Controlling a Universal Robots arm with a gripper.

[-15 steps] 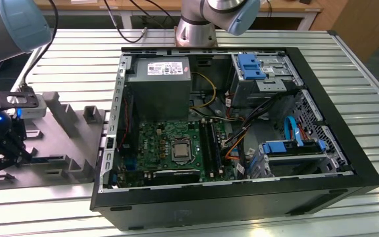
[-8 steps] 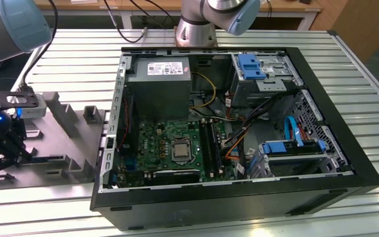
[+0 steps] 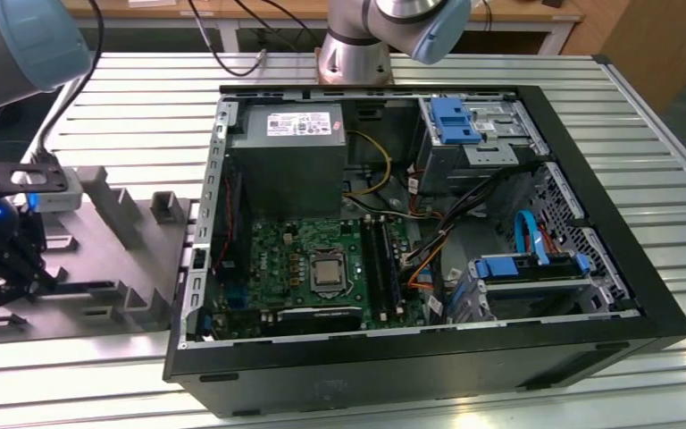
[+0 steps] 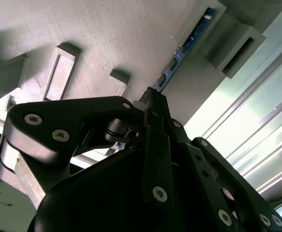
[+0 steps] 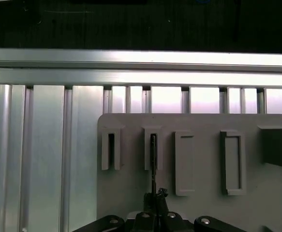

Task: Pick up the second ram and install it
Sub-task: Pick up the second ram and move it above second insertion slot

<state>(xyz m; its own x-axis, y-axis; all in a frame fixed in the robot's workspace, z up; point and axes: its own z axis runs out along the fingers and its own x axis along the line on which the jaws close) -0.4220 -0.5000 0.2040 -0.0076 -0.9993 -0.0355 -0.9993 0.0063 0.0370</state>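
The second ram (image 5: 153,159) is a thin dark stick seen edge-on, standing in a narrow slot of the grey moulded tray (image 5: 203,121). In the second wrist view the ram (image 4: 182,53) shows a blue-green edge running along the tray (image 4: 107,38). My gripper (image 5: 154,199) sits at the stick's near end, its black fingers (image 4: 155,145) drawn together on it. In the exterior view the gripper (image 3: 4,273) hangs low over the tray (image 3: 117,268) at that view's left. The green motherboard (image 3: 283,259) with its long black slots (image 3: 377,259) lies inside the open case (image 3: 439,357).
The case holds a grey power supply (image 3: 286,152), a blue-fronted drive cage (image 3: 456,121) and loose cables (image 3: 439,241). Raised blocks (image 3: 117,210) stand up from the tray. The slatted aluminium table (image 3: 140,107) runs all round. The arm's base (image 3: 355,54) stands behind the case.
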